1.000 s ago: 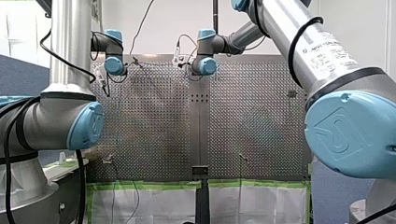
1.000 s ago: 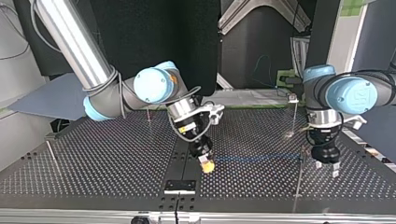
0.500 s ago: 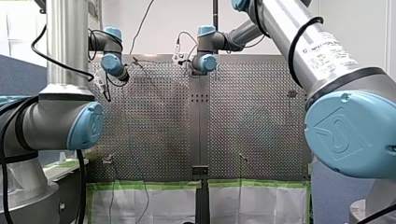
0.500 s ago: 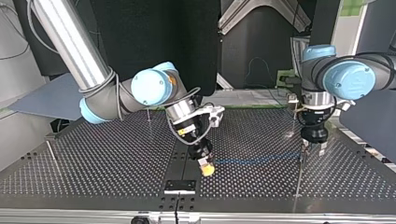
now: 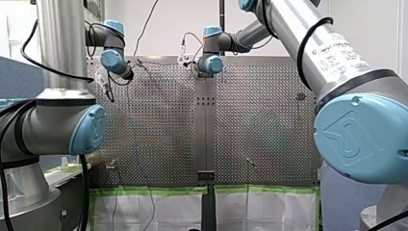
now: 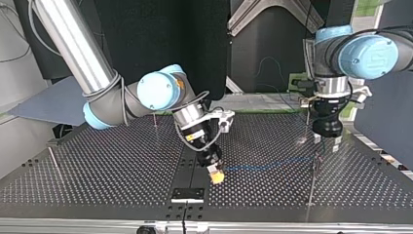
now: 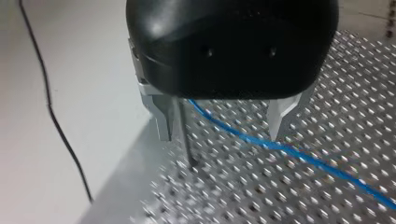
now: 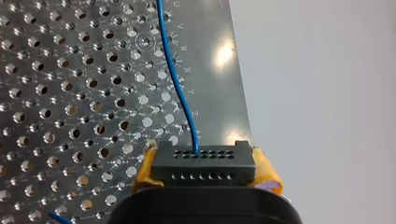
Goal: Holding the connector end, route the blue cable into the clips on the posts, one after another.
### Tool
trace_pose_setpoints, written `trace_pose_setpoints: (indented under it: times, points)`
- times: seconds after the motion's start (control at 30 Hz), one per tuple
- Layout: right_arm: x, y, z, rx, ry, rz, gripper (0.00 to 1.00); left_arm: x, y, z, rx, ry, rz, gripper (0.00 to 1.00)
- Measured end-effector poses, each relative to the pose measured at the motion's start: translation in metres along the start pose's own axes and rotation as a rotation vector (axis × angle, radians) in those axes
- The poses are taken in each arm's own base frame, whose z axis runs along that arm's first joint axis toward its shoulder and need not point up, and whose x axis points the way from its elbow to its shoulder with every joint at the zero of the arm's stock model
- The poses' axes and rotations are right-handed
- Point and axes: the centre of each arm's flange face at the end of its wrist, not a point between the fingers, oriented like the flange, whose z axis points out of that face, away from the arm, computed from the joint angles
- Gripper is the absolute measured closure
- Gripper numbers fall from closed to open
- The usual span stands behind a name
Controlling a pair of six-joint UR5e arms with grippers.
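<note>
connector [image 8: 204, 163], black with rows of small holes, sits clamped between yellow pads [image 8: 267, 173] of my right gripper [image 8: 205, 170]. thin blue cable [image 8: 180, 88] runs from it over the table [image 6: 122, 161], passing under my left gripper [image 7: 223, 125], which stands wide open and empty.

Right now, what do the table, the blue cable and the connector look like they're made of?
The table: bare metal, perhaps steel or aluminium; it glints between its holes. The blue cable: thin, smooth plastic-looking insulation, bending softly. The connector: matte black, likely moulded plastic, with rows of small holes, clamped between my right gripper's yellow pads.
</note>
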Motion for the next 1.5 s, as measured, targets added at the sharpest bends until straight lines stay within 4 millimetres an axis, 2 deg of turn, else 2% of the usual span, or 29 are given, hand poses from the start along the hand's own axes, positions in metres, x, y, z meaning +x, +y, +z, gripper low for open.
trace_pose_setpoints:
  times: [0.23, 0.67, 1.03, 1.27, 1.5]
  points:
    - [0.0, -0.001, 0.0, 0.0, -0.003, 0.0, 1.0, -0.02, -0.016, -0.018, 0.027, -0.042, 0.028, 0.0]
    - [0.001, 0.002, 0.0, -0.004, -0.003, 0.0, 1.0, -0.012, -0.021, -0.036, -0.03, 0.028, 0.161, 0.0]
    - [0.0, 0.004, 0.0, -0.007, -0.006, 0.002, 1.0, -0.02, -0.035, -0.047, 0.01, 0.006, 0.277, 0.0]
    - [-0.001, 0.004, -0.001, -0.012, -0.017, 0.005, 1.0, -0.021, -0.039, -0.049, 0.039, 0.007, 0.352, 0.0]
    - [-0.002, 0.004, -0.002, -0.018, -0.022, 0.006, 1.0, -0.011, -0.041, -0.042, 0.079, 0.024, 0.388, 0.0]
